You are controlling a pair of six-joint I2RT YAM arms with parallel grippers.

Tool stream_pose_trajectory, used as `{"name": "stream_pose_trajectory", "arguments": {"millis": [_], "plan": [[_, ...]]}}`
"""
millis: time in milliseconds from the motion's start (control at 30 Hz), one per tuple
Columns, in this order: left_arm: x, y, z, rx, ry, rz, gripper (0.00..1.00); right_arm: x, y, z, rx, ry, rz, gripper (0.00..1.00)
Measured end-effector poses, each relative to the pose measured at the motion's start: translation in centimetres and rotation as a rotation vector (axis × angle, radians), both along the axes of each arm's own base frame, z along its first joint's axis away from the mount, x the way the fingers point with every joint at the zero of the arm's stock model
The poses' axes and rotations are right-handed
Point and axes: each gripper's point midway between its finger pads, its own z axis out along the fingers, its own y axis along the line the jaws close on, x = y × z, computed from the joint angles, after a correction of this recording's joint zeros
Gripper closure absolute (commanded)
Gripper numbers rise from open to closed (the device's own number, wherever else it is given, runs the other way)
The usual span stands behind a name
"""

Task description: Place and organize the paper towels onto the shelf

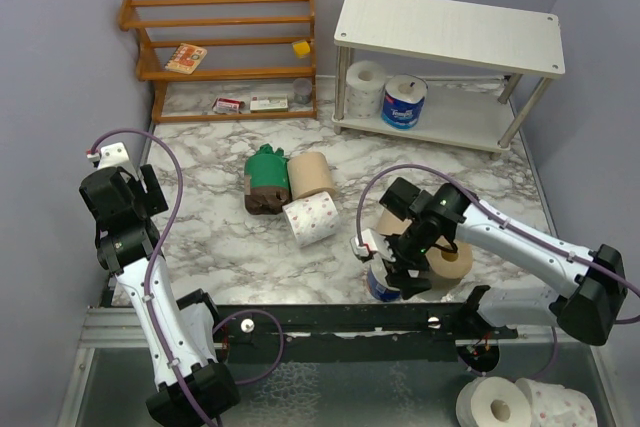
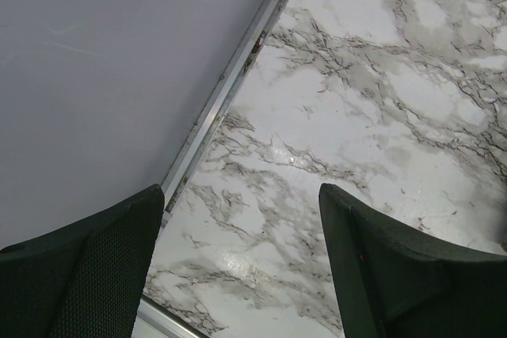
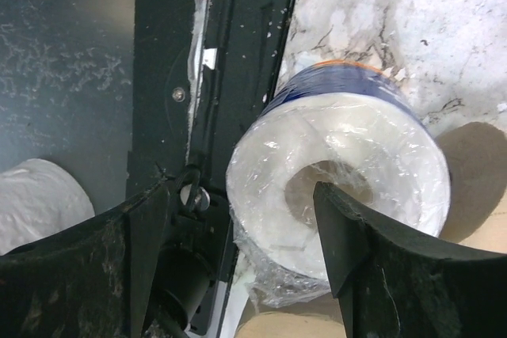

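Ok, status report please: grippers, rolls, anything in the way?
Right gripper open above blue-wrapped roll. Left gripper open, empty. Shelf holds two rolls. Tan roll beside it.

Three plain tan-brown paper rolls: centre tan roll [image 1: 310, 175], right tan roll [image 1: 450, 265], half-hidden tan roll [image 1: 387, 222]. Two blue-wrapped: far blue roll [image 1: 404, 103], near blue roll [image 1: 378, 289]. Two white: far white roll [image 1: 366, 87], near white roll [image 1: 494, 405]. Two pink-dotted: centre dotted roll [image 1: 313, 219], near dotted roll [image 1: 556, 403]. And one green-wrapped pack [image 1: 266, 167].
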Motion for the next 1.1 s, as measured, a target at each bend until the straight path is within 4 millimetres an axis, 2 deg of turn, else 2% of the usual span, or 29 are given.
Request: {"name": "stream_pose_trajectory", "arguments": {"millis": [167,500,767,967,1100], "plan": [[0.0,0.0,0.0,0.0,0.0,0.0,0.18,0.7,0.5,-0.5,0.008,-0.024,-0.018,0.25],[0.0,0.0,0.0,0.0,0.0,0.0,0.18,0.5,0.5,-1.4,-0.004,-0.022,-0.028,0.26],[0.0,0.0,0.0,0.0,0.0,-0.001,0.18,0.3,0.5,-2.4,-0.044,-0.036,-0.032,0.45],[0.0,0.0,0.0,0.0,0.0,0.0,0.19,1.0,0.6,-2.9,-0.069,-0.073,-0.049,0.71],[0.0,0.0,0.0,0.0,0.0,0.0,0.18,1.2,0.6,-2.9,-0.071,-0.083,-0.06,0.83]]}}
